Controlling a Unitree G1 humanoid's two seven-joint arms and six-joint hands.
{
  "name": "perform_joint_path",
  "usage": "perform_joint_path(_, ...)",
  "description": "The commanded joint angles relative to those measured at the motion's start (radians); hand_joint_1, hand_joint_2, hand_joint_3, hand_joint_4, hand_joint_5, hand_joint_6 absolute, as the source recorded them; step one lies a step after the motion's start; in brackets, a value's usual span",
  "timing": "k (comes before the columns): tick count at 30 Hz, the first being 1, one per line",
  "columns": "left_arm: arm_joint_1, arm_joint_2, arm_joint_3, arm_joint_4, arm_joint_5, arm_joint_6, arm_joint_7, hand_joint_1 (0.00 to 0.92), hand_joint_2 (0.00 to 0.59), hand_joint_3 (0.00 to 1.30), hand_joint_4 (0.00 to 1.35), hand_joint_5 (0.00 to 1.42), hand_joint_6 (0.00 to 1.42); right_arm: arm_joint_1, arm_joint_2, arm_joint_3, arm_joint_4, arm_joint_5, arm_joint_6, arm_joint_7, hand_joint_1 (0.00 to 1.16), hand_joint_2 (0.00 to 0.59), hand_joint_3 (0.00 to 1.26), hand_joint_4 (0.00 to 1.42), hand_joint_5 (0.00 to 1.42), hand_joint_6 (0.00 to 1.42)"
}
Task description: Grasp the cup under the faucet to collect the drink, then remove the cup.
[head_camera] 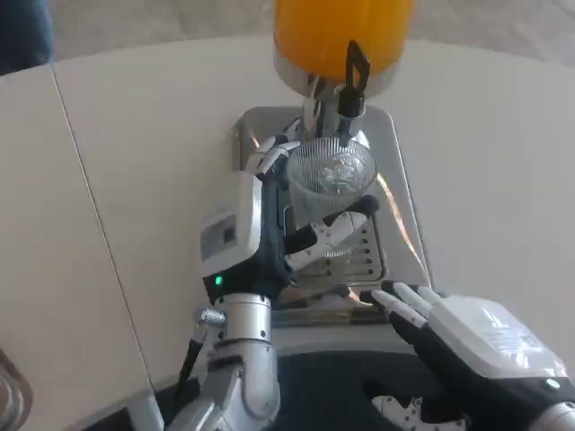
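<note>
Right hand (476, 337) is sitting closest to us at the bottom edge, white back up, its black-and-white fingers (402, 303) stretching loosely apart toward the front lip of the steel base, and they are holding nothing at all. Biggest thing out there, the white table (135, 144) is spreading away on every side of both sets of fingers. Beyond the fingertips, the orange drink tank (341, 36) is looming at the top, full of bright juice, and the black faucet lever (355, 72) is hanging down from its front, directly above the cup. Under it all, the shiny steel dispenser base (400, 180) is lying flat, and its slotted drip grate (359, 256) is showing just ahead of the right fingertips. Now the left hand (247, 233) is reaching in from the left on its silver forearm (238, 359), a green light glowing at the wrist. Its fingers are wrapping round the clear ribbed cup (331, 184): upper fingers (269, 157) are curling round the cup's far left side, and a lower finger (332, 229) is crossing the near wall, so the cup is being held in that grip. Cup is standing upright over the grate, mouth open right beneath the faucet; whether any drink is inside it, I cannot tell.
</note>
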Motion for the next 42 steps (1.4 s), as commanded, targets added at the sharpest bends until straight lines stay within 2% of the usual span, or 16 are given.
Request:
perform_joint_path(1, 0.02, 0.014, -0.005, -0.036, -0.012, -0.058, -0.025, 0.226, 0.07, 0.4, 0.16, 0.47, 0.57, -0.001, 0.001, 0.002, 0.004, -0.002, 0.003, -0.021, 0.56, 0.448, 0.08, 0.0, 0.0, 0.0)
perform_joint_path(10, 0.07, 0.051, -0.003, -0.12, -0.029, -0.124, -0.095, 0.142, 0.034, 0.25, 0.04, 0.32, 0.4, 0.002, 0.01, 0.007, 0.003, -0.009, 0.008, -0.034, 0.59, 0.445, 0.1, 0.0, 0.0, 0.0)
perform_joint_path(12, 0.079, 0.057, 0.0, -0.142, -0.036, -0.131, -0.11, 0.129, 0.034, 0.13, 0.0, 0.28, 0.37, -0.003, 0.013, 0.011, 0.005, -0.013, 0.009, -0.037, 0.6, 0.444, 0.1, 0.0, 0.0, 0.01)
perform_joint_path(14, 0.085, 0.062, 0.008, -0.162, -0.044, -0.132, -0.122, 0.119, 0.035, 0.09, 0.0, 0.25, 0.35, -0.008, 0.014, 0.014, 0.008, -0.015, 0.011, -0.039, 0.6, 0.444, 0.1, 0.0, 0.0, 0.01)
perform_joint_path(25, 0.113, 0.095, 0.094, -0.202, -0.102, -0.115, -0.177, 0.089, 0.043, 0.07, 0.0, 0.25, 0.34, -0.011, 0.015, 0.014, 0.011, -0.003, 0.009, -0.056, 0.6, 0.44, 0.1, 0.0, 0.0, 0.02)
perform_joint_path(30, 0.166, 0.148, 0.11, -0.285, -0.09, -0.111, -0.225, 0.088, 0.051, 0.08, 0.03, 0.26, 0.35, -0.009, 0.019, 0.001, -0.007, 0.011, 0.006, -0.074, 0.6, 0.438, 0.1, 0.0, 0.0, 0.02)
perform_joint_path(37, 0.285, 0.248, 0.138, -0.455, -0.075, -0.123, -0.303, 0.074, 0.055, 0.08, 0.04, 0.28, 0.36, 0.003, 0.03, -0.008, -0.039, 0.023, 0.008, -0.09, 0.6, 0.437, 0.1, 0.0, 0.0, 0.01)
perform_joint_path(42, 0.394, 0.361, 0.197, -0.599, -0.086, -0.167, -0.384, 0.065, 0.067, 0.1, 0.05, 0.28, 0.36, 0.018, 0.035, -0.027, -0.085, 0.034, 0.012, -0.09, 0.6, 0.437, 0.1, 0.0, 0.0, 0.01)
